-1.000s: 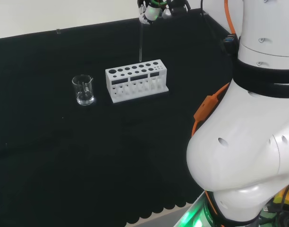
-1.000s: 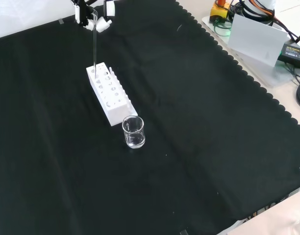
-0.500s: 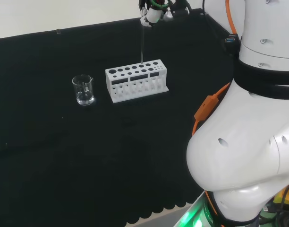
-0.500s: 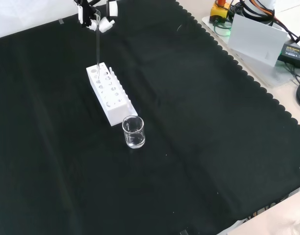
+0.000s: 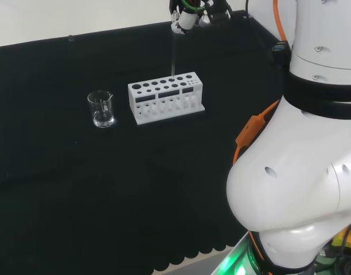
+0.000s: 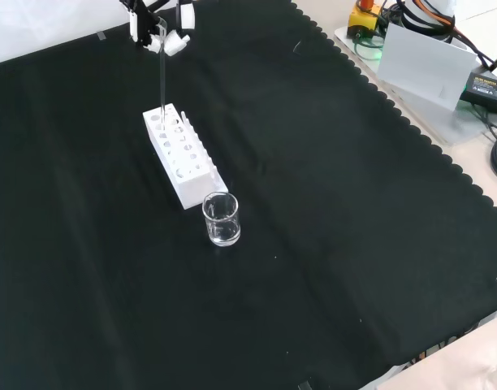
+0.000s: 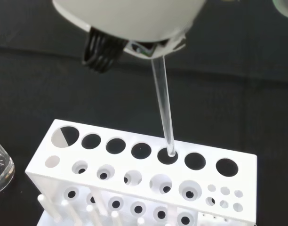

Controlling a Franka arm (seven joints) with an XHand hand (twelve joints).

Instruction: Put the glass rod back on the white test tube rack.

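Glass rod (image 7: 164,113) is a thin, clear, straight stick, nearly upright, hanging from the robot hand (image 5: 183,17), whose fingertips pinch its upper end. In the head view the rod (image 5: 173,54) shows as a faint pale line running down from the fingers to the back row of the white test tube rack (image 5: 166,97).

Going left to right in the head view, a small clear beaker (image 5: 101,109) stands on the black cloth of the worktop (image 5: 78,189), then the rack just beside it, with the rod over the rack's right half, and the arm's white links fill the right side.

The front view puts the same things in a line running away from the camera: the beaker (image 6: 221,218) nearest, touching or almost touching the rack's near end, the rack (image 6: 182,154) behind it, and the rod (image 6: 162,73) rising from the rack's far end to the robot hand (image 6: 159,28) at the top edge.

The wrist view gives what the others cannot: the rod's lower tip sits right at the mouth of one large hole in the back row, the third from one end. Whether the tip is already inside the hole or just above it cannot be told. A rim of the beaker (image 7: 0,167) shows at the edge.
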